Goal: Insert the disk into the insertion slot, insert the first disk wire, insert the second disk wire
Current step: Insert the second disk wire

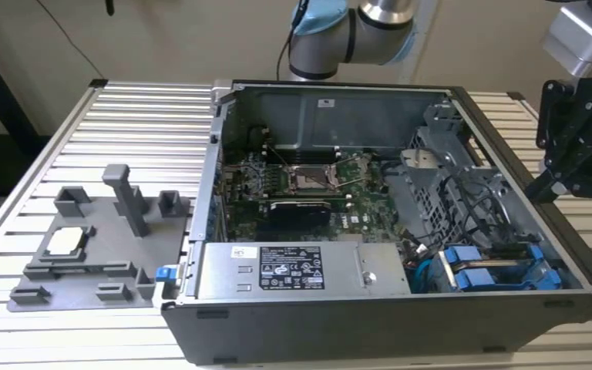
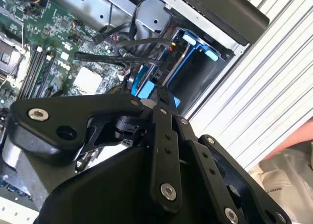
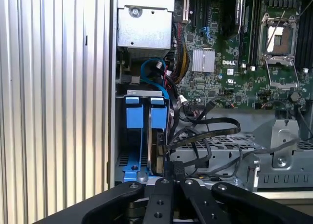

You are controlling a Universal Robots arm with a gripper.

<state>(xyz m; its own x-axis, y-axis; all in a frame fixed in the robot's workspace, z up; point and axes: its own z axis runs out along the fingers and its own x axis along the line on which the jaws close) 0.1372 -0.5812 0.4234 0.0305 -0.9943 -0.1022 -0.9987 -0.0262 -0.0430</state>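
The insertion slot [image 1: 493, 271] is the grey drive cage with blue tabs at the open case's near corner on the exterior view's right. Blue carrier parts [image 3: 134, 117] fill it. The disk's dark thin edge [image 3: 159, 146] stands among them inside the bay. Black wires [image 3: 210, 126] loop from the cage top down to that edge; whether their plugs are seated is hidden. My black gripper [image 1: 545, 189] hangs shut above the case's right wall, higher than the slot. In both wrist views its fingertips [image 3: 168, 177] meet with nothing visible between them, over the cage [image 2: 195, 62].
The green motherboard [image 1: 307, 185] covers the case floor, and the grey labelled power-supply box [image 1: 290, 270] lies at the front. A grey plastic fixture [image 1: 101, 247] stands on the slatted table [image 1: 121, 116] at the exterior view's left. The case's right wall [image 1: 543, 223] lies under the gripper.
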